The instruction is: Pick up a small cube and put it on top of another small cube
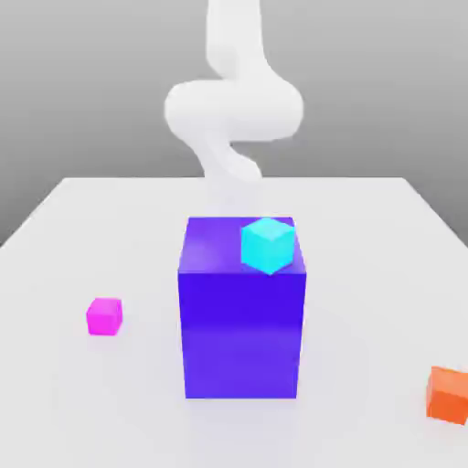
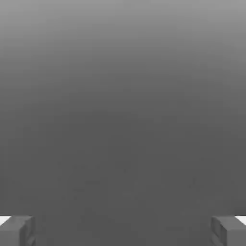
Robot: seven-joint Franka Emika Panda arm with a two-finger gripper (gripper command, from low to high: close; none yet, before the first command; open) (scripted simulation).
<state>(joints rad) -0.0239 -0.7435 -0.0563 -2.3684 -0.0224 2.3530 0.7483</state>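
A: How does the gripper stand?

B: Wide apart. In the hand view its two grey fingertips sit at opposite edges, with nothing between them but a plain grey surface. It grips nothing.

A: And the arm?

B: In the exterior view the white arm rises behind the table, at the far side, curling above the big block. Its gripper end I cannot make out there.

A: What is nearest below it?

B: A big blue-violet block standing upright near the middle of the white table. A cyan cube sits at the block's top, toward the exterior view's right edge of that top face; whether it rests squarely on it or hangs a little over the front edge I cannot tell.

A: Where is the small cube?

B: The small pink cube lies on the table, on the exterior view's left of the block, well apart from it and touching nothing else.

A: Anything more?

B: An orange cube sits on the table at the exterior view's right, near the front, well apart from the block.

A: Any labels or writing?

B: Every face is plain colour; there is no lettering to read.
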